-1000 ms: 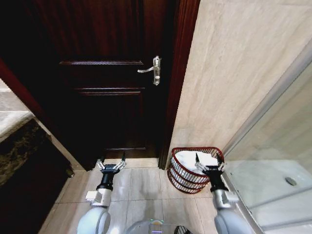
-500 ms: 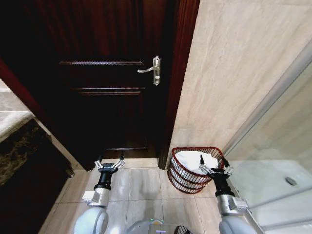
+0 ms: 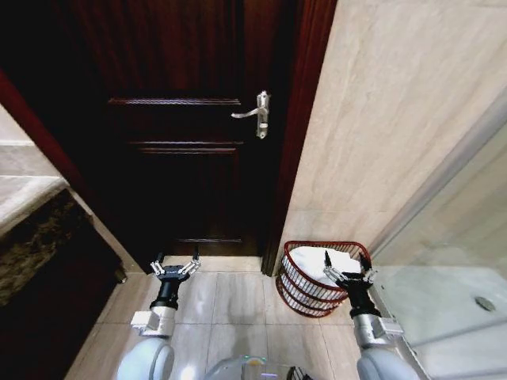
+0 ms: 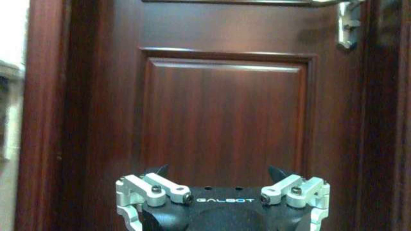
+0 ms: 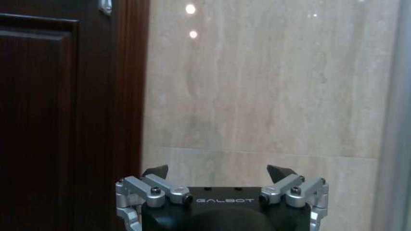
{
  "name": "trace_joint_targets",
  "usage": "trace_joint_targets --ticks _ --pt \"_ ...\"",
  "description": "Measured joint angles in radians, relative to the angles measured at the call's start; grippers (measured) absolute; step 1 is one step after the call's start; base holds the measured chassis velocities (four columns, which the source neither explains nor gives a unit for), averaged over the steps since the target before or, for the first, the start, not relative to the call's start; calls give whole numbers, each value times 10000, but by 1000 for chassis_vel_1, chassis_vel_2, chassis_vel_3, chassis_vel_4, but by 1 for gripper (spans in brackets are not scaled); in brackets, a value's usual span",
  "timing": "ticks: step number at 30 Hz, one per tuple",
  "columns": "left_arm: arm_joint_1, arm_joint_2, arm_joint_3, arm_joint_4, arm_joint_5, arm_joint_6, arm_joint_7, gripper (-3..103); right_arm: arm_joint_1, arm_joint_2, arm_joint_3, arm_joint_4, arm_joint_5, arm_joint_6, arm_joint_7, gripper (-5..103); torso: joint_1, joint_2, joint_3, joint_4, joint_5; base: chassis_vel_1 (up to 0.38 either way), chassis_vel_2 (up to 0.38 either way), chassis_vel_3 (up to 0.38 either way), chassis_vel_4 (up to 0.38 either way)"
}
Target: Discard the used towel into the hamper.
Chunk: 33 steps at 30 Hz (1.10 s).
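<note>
"Since the hamper (image 3: 321,267) is what matters, where does it sit?"

"On the floor tiles (image 3: 238,301), tucked into the corner where the beige wall (image 3: 396,127) meets the frame of the dark door (image 3: 182,142). It stands upright on its base, mouth facing up, and a white towel (image 3: 321,261) already lies inside, heaped against the far rim."

"Which arm is closer to it?"

"The right one. The right gripper (image 3: 349,275) hangs at the hamper's near right edge, overlapping the rim as the head camera sees it, fingers spread wide with nothing between them. The left gripper (image 3: 174,266) is well apart, out in front of the door, equally splayed and empty."

"So which way does the basket lie from the working tool?"

"Slightly forward and to the left of the right gripper, just beside it. Being D-shaped, the hamper has its long horizontal axis along the wall; its mouth faces up, so approach would be from above."

"How far along is the job, then?"

"Judging by the towel in the basket and both tools empty, the discarding looks done."
</note>
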State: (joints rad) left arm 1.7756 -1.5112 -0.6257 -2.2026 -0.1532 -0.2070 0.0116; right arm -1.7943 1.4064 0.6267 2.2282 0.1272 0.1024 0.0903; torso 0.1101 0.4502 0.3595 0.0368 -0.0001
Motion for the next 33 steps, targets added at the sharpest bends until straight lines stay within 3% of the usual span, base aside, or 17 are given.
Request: trace_joint_targets --ticks 20,33 --pt "92 -22 -8 -31 80 -260 17 100 -221 -110 25 -159 -29 170 -54 100 0 0 0 -4 0 6 5 5 6" --pt "262 -115 -9 -173 178 -421 23 100 -375 -177 79 -168 -16 384 -86 100 0 0 -1 -4 1 -12 -96 11 96"
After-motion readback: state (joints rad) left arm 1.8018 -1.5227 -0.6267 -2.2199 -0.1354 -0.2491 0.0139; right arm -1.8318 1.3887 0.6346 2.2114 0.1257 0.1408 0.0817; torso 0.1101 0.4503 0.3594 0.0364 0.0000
